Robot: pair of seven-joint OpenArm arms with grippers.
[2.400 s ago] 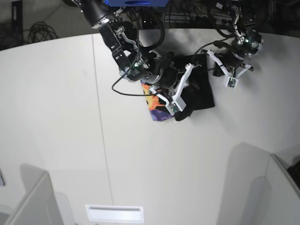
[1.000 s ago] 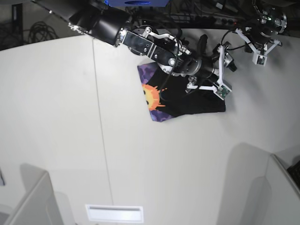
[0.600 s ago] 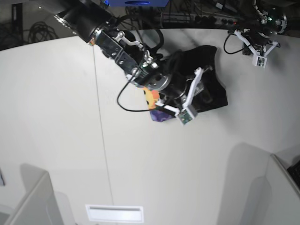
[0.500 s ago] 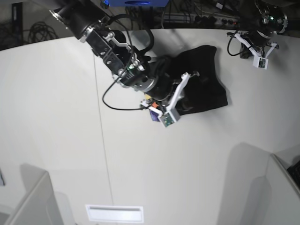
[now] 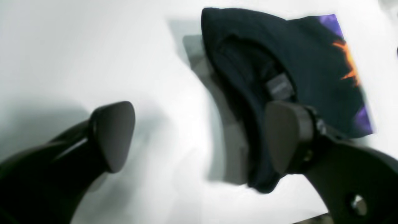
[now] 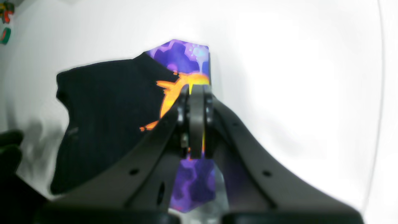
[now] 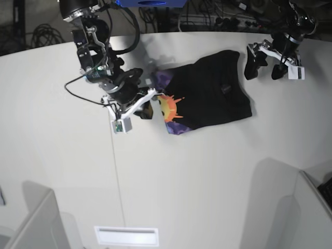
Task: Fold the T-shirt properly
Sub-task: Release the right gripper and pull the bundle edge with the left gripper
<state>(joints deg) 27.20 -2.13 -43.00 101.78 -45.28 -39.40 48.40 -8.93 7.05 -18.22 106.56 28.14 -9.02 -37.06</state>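
A white curved table (image 7: 207, 176) fills most of the base view, with dark cabling and equipment along the top edge. The T-shirt (image 7: 210, 93) lies on the table in the upper middle of the base view, partly folded: mostly plain black cloth, with a strip of purple pattern and an orange-yellow sun print exposed along its left edge. A small pale tag shows on the black cloth.

The right gripper (image 7: 145, 107) sits at the shirt's left edge, beside the sun print. In the right wrist view its fingers (image 6: 196, 124) are pressed together with no gap; whether any cloth is caught between them cannot be told, as the printed edge lies directly behind them.

The left gripper (image 7: 264, 65) is in the upper right of the base view, just past the shirt's right edge and above the table. In the left wrist view, which is blurred, its fingers (image 5: 113, 133) stand wide apart and hold nothing; the black cloth lies beyond the right-hand finger.
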